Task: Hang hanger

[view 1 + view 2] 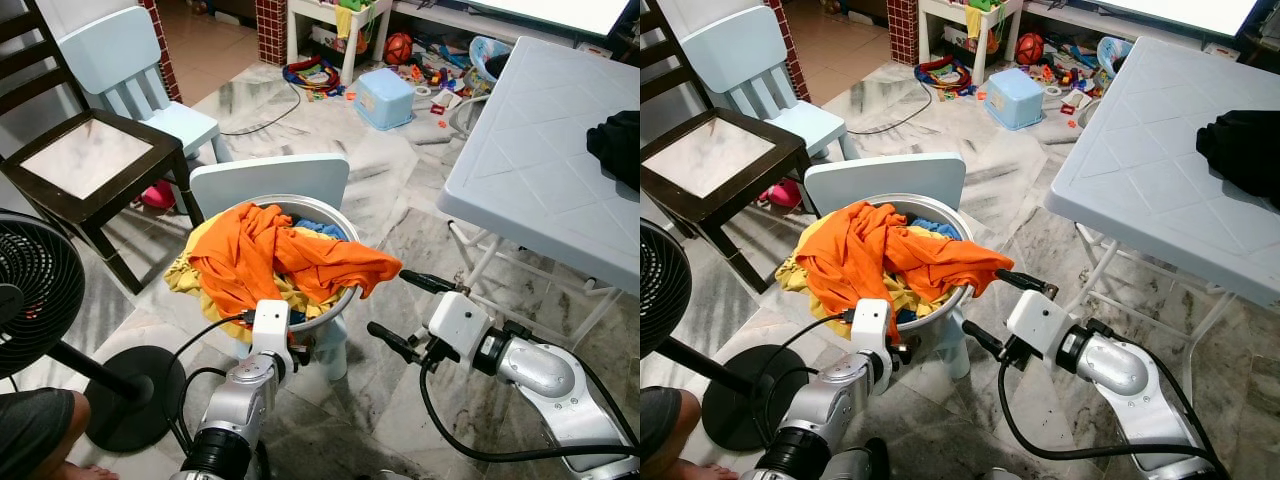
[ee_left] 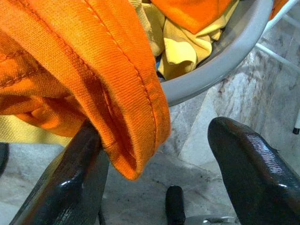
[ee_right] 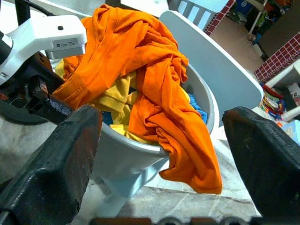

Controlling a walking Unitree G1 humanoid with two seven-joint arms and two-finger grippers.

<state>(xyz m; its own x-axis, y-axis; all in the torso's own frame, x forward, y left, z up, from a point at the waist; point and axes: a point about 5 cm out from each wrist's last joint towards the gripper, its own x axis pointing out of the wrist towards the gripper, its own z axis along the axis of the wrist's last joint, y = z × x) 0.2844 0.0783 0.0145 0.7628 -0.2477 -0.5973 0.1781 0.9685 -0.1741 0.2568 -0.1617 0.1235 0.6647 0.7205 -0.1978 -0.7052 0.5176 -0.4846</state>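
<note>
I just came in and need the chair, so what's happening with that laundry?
The robot faces a grey basin of clothes on a small white chair. Its left gripper is open around a hanging fold of the orange shirt. Its right gripper hovers open beside the basin, holding nothing.

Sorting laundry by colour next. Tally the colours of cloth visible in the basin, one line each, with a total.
Orange cloth, draped over the basin rim: 1
Yellow cloth: 1
Blue cloth: 1
Total: 3 colours
The left pincer is open under the orange hem; the right pincer is open beside the basin.
</note>
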